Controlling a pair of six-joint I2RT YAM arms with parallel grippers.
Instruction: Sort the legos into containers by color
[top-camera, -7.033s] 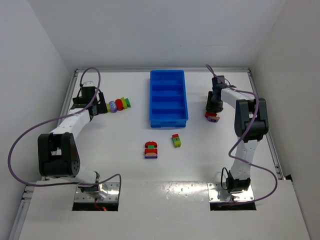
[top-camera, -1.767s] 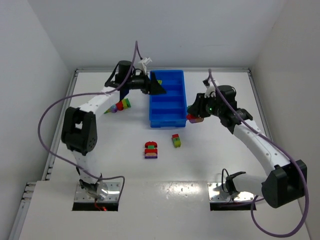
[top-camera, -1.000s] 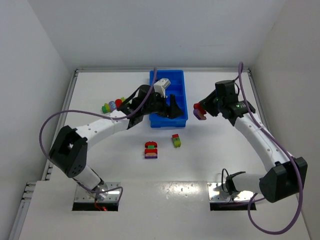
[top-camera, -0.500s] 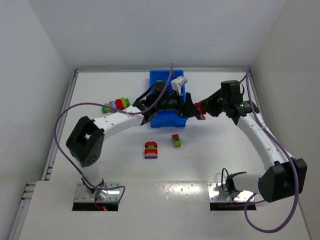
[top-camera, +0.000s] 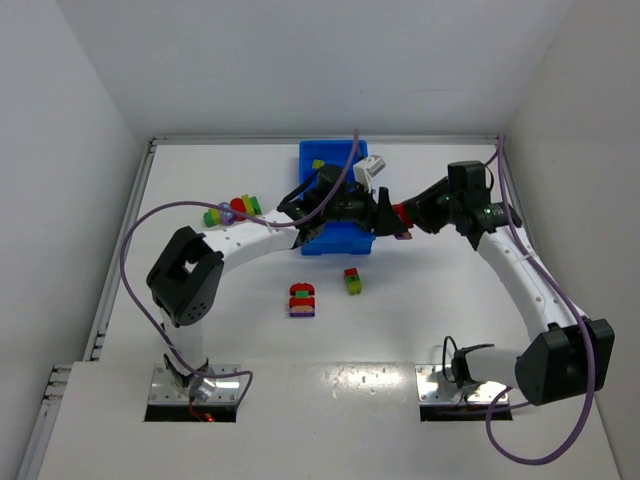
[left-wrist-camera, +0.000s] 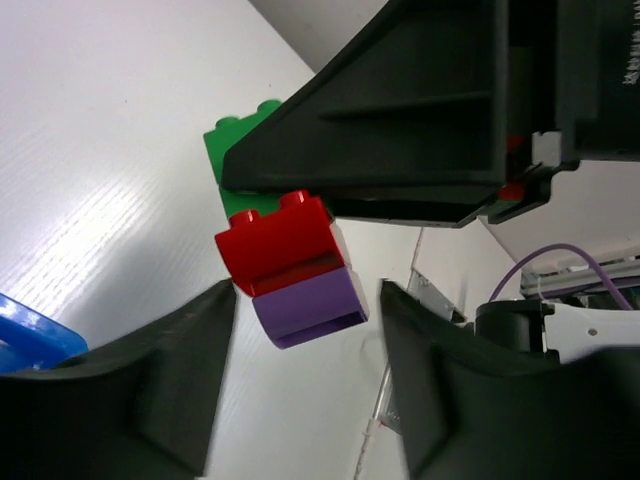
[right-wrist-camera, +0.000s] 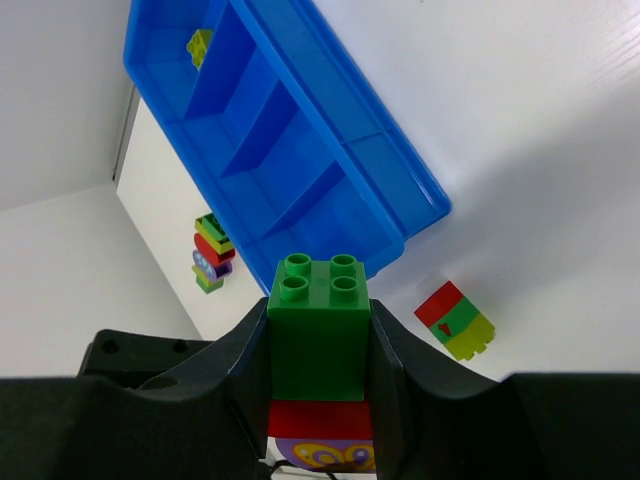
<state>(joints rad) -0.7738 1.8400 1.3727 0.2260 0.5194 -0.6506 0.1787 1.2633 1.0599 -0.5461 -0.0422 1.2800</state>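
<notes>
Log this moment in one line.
right gripper: shut on green-red-purple plastic brick stack | left gripper: open around its purple end

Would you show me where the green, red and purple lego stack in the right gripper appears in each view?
Top external: the stack is just right of the tray's near end.
Left wrist: stack at centre; tray corner at lower left.
Right wrist: stack at bottom centre; tray above it.
Shared landmark: the blue tray.

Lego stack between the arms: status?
Right gripper shut on green-red-purple lego stack. Left gripper open, fingers straddling its purple end. Tray: one yellow-green brick, far compartment. Nothing seen in the way.
</notes>
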